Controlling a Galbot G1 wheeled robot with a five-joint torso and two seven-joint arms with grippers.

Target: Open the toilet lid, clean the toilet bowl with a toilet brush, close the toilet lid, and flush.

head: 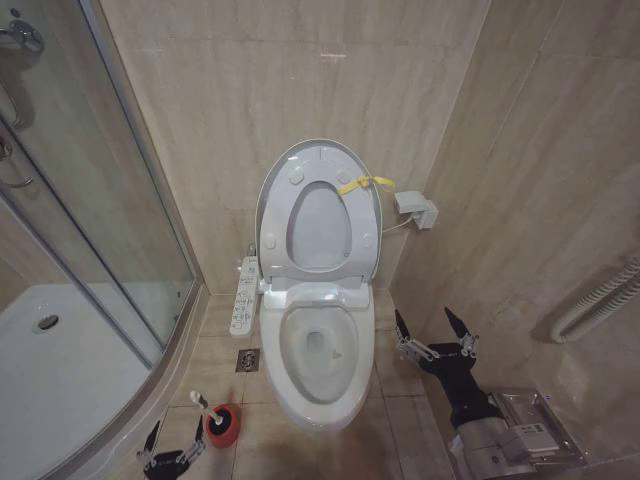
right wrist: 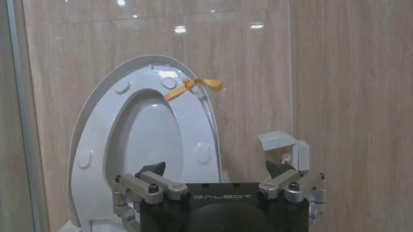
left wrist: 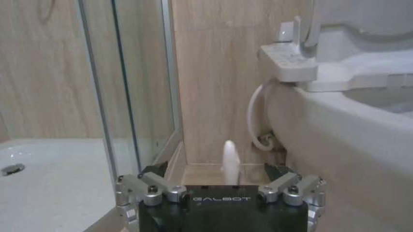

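Standing raised against far wall: toilet lid (head: pixel 322 160); toilet bowl (head: pixel 318 350) exposed. Left gripper (head: pixel 170 450) spread, cropped, beside toilet brush (head: pixel 205 409). Right gripper (head: pixel 433 325) spread, empty.

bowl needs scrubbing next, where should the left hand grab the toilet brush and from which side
Grip the thin white handle, the part of the toilet brush sticking up and tilted out of the red holder. Come low and nearly level from the robot's side, where the open left hand already sits.

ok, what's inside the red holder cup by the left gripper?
The toilet brush stands in the red holder cup, its white handle sticking out toward the open left gripper. The bristle head is mostly covered by the cup.
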